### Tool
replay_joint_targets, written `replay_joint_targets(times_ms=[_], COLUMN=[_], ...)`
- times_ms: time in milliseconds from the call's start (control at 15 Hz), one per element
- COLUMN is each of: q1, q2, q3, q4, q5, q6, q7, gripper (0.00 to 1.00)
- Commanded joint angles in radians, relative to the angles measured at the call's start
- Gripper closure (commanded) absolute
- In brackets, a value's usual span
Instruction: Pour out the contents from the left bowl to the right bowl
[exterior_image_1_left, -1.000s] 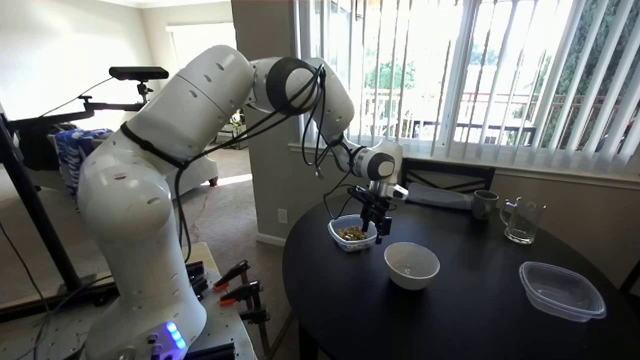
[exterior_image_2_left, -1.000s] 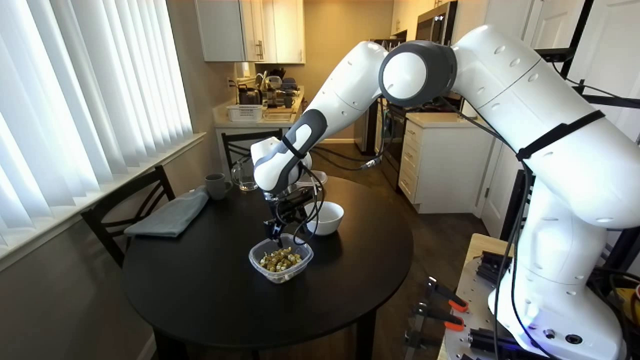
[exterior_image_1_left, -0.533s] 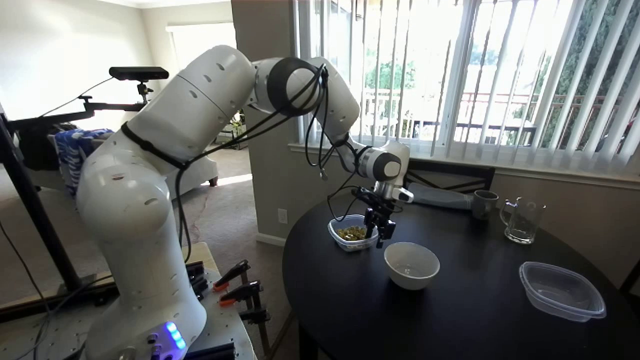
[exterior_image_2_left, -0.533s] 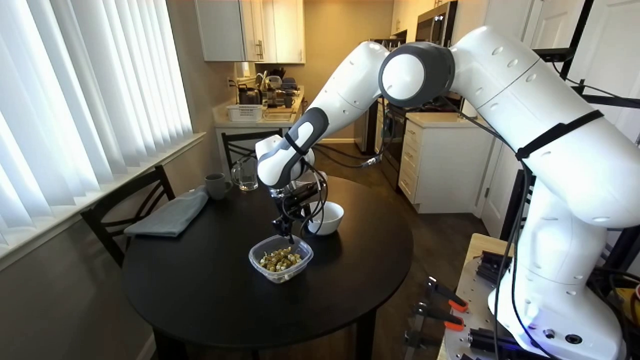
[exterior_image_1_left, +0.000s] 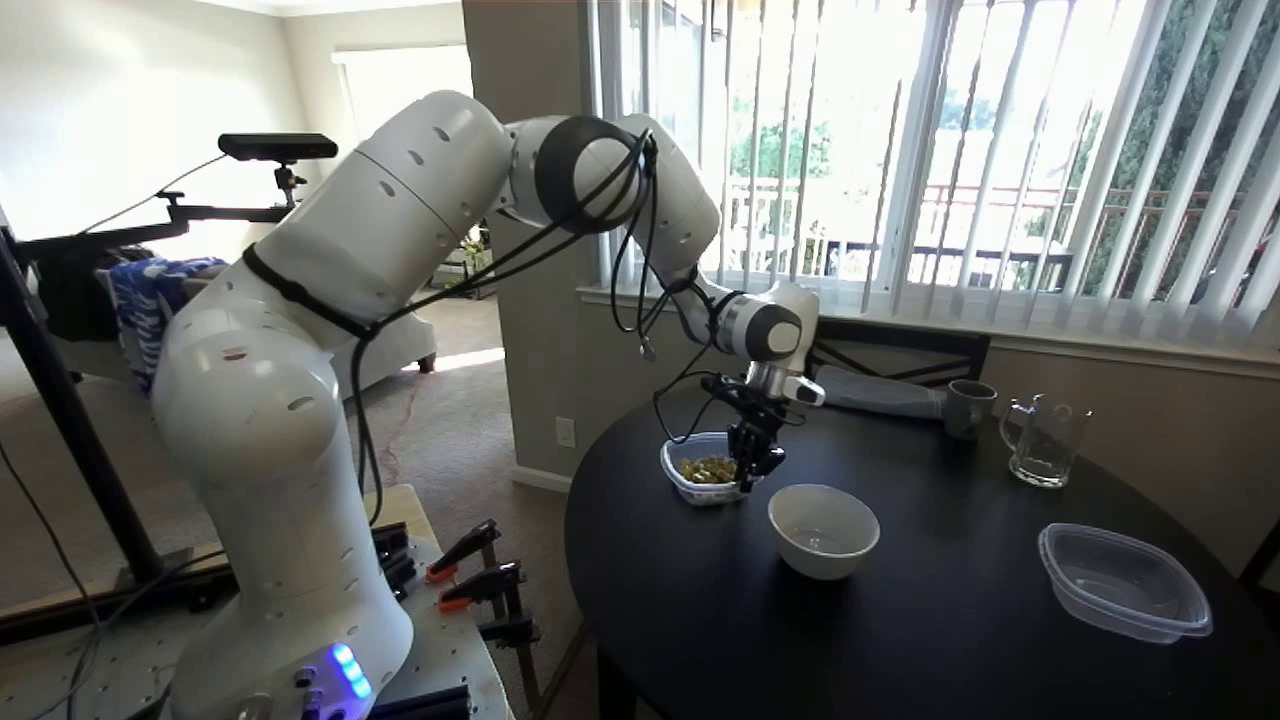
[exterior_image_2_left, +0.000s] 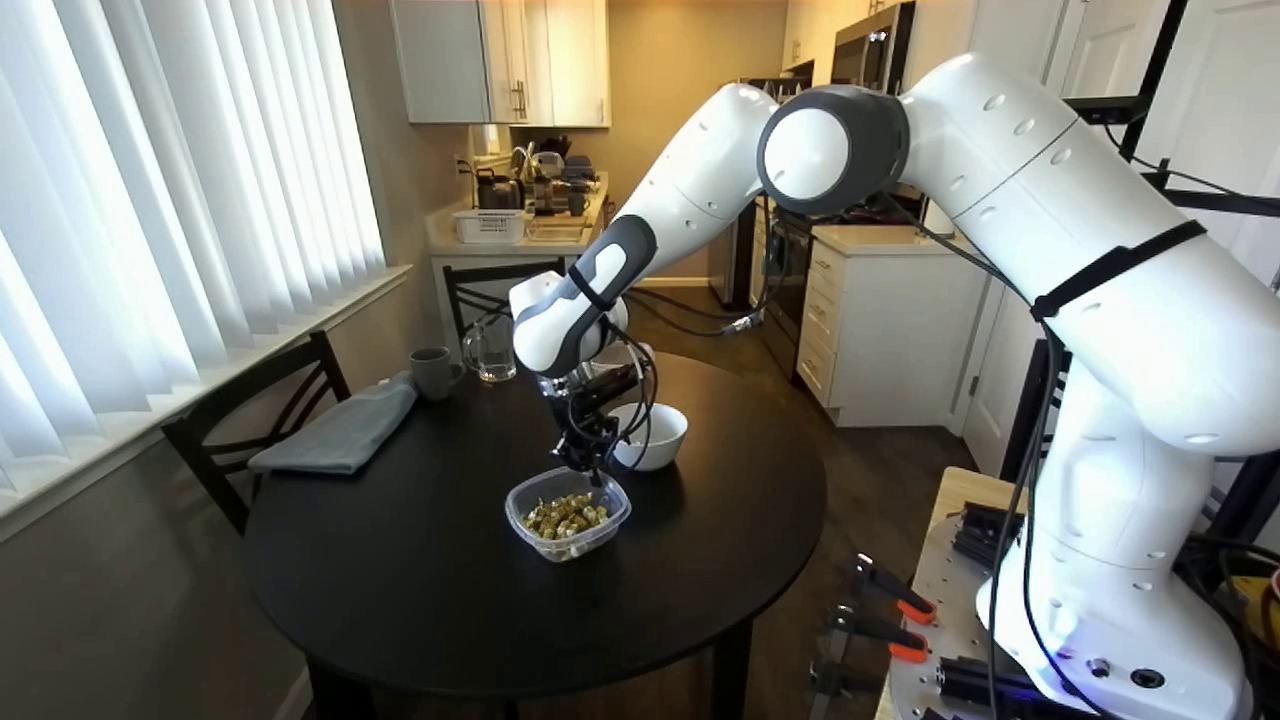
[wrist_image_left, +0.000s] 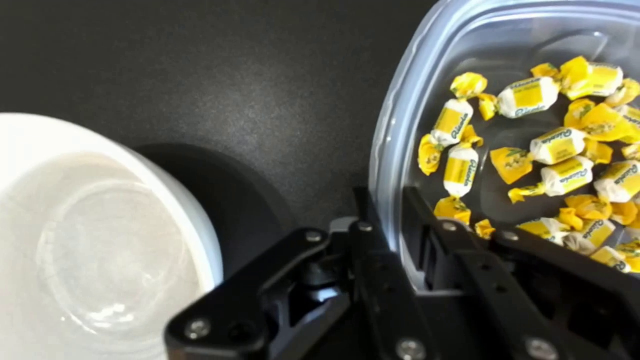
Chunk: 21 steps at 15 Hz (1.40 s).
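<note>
Tabletop (exterior_image_2_left: 400, 570): two fingers (wrist_image_left: 382, 275) on one bowl (wrist_image_left: 407, 100)

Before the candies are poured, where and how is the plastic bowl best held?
Probably the plastic bowl is best held by its rim, on the side facing the white bowl, coming down from above. The rim is narrow, the top is open, and the candies lie below the rim, so one finger fits inside and one outside, as the hand is placed now.
</note>
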<state>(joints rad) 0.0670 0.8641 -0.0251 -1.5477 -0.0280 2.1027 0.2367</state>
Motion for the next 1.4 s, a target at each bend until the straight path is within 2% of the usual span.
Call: replay_joint_targets(times_ms=[0,133,533,1000,1333], q1=[-0.023,-0.027,-0.028,-0.007,-0.02], q2=[-0.01,-0.026,-0.115,-0.265,-0.348], q3=[0.025,0.037,0.083,0.08,0.076], q4=[0.003,-0.01,-0.072,-0.176,-0.232], q5=[0.04,0.059,0.128,0.132,0.153], q6=[-0.02,-0.008,0.016,0.057,0.068], q7=[-0.053,-0.064,-0.109,-0.065,-0.055], gripper=[1.0,0.96,0.98,0.98,0.98])
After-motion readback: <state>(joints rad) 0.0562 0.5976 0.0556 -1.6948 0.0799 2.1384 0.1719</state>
